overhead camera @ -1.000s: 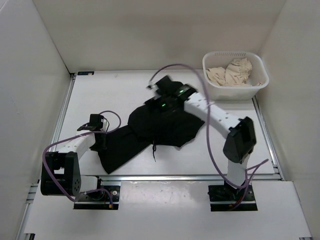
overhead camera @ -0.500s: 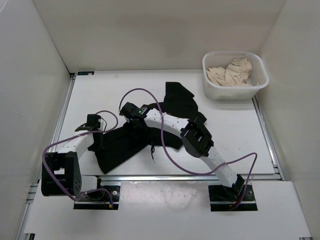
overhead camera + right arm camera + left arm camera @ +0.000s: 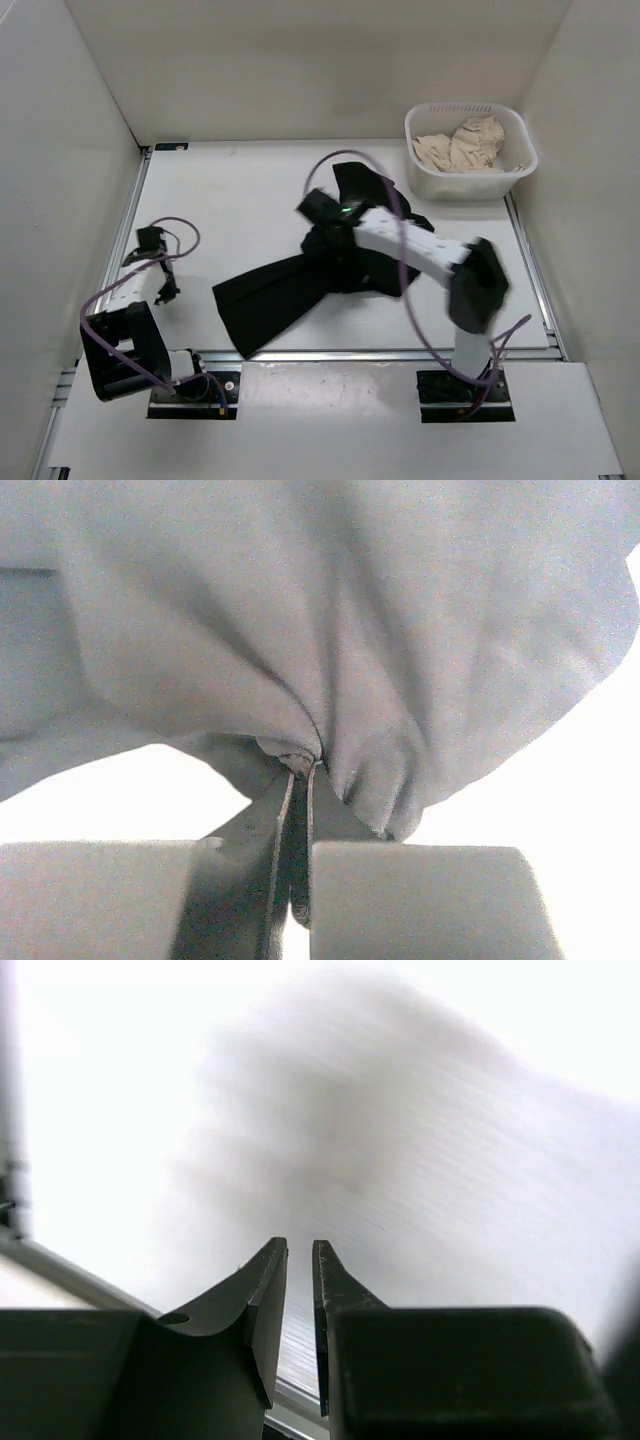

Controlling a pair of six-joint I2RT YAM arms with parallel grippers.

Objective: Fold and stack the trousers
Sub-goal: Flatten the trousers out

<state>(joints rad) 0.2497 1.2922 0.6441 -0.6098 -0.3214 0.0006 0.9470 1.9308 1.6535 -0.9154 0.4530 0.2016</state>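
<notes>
The black trousers [image 3: 265, 300] lie crumpled across the middle of the table, one leg stretching toward the near left. My right gripper [image 3: 322, 240] is over their middle, hard to pick out against the dark cloth. In the right wrist view this right gripper [image 3: 303, 768] is shut on a pinched fold of the trousers [image 3: 350, 630], which bunch up above the jaws. My left gripper [image 3: 167, 288] is at the table's left side, apart from the trousers. In the left wrist view the left gripper [image 3: 300, 1245] shows only a thin slit, nothing in it, with bare white table beyond.
A white basket [image 3: 432, 182] holding a beige cloth garment [image 3: 465, 145] stands at the far right corner. White walls enclose the table on three sides. A metal rail [image 3: 125, 235] runs along the left edge near my left gripper.
My right gripper went from wide open to shut on the trousers' middle. The left gripper came off the trouser leg and moved left; the leg now lies farther right.
</notes>
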